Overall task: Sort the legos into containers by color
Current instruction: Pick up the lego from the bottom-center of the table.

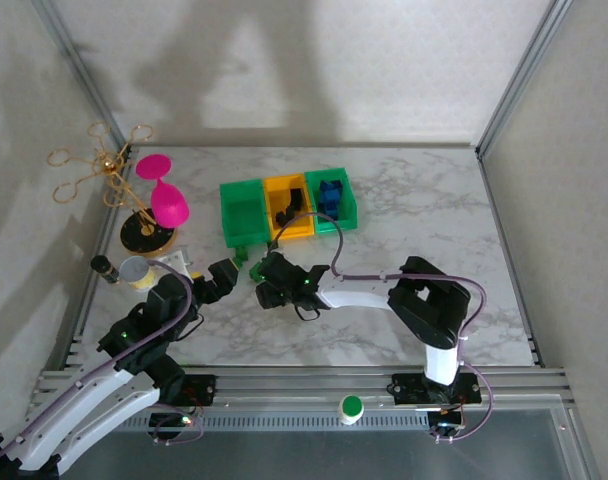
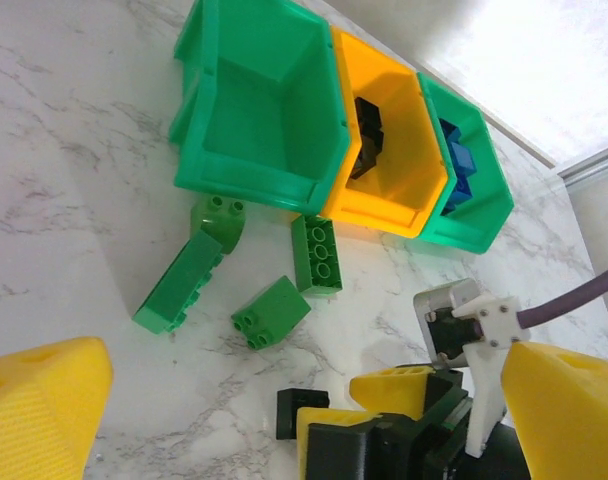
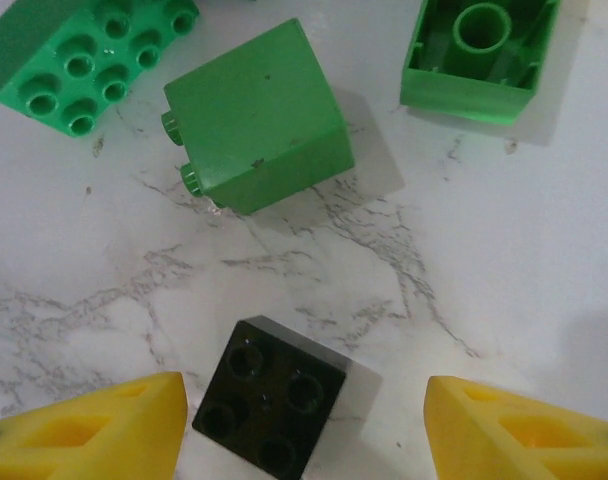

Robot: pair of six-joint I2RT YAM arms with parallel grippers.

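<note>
Right gripper (image 3: pixel 306 400): released, fingers (image 3: pixel 94 430) straddling black brick (image 3: pixel 272 410) flat on table (image 3: pixel 484 250), not touching. Left gripper (image 1: pixel 209 275): spread wide, empty. Green bricks (image 3: pixel 254 120): loose, just before bins (image 2: pixel 234 180). Blue bricks (image 2: pixel 459 165): inside end bin.

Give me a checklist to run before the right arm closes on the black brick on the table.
1. Right gripper open, fingers on either side of the black brick: ok.
2. Brick centred between them: not ok; it lies much nearer one finger and is slightly turned.
3. Brick apart from the green bricks: ok.
4. Fingers low enough to grip: cannot tell.
5. Orange bin has room beside the black piece already in it: ok.
6. Left gripper open and holding nothing: ok.
</note>
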